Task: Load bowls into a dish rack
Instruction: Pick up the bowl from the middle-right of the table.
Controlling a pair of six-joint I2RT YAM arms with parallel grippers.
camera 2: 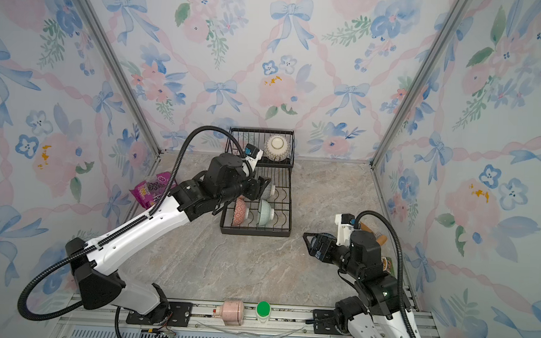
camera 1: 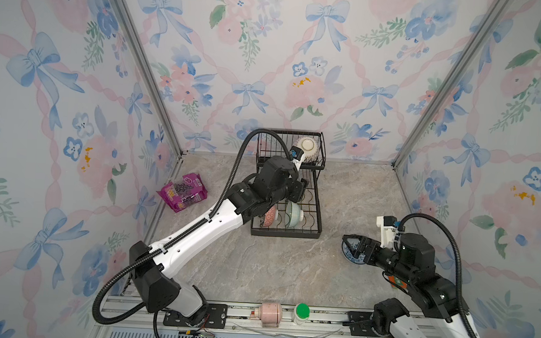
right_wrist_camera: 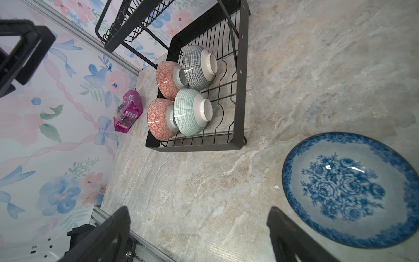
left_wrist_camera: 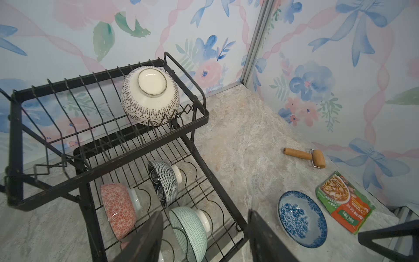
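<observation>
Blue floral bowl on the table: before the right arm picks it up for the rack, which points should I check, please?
1. Right gripper open and empty: ok.
2. Blue floral bowl between its fingers: not ok, it lies beside them.
3. Bowl upright on the table, nothing in it: ok.
4. Free slots in the dish rack lower tier: ok.
5. Left gripper away from the rack: not ok, it hangs over the lower tier.
</observation>
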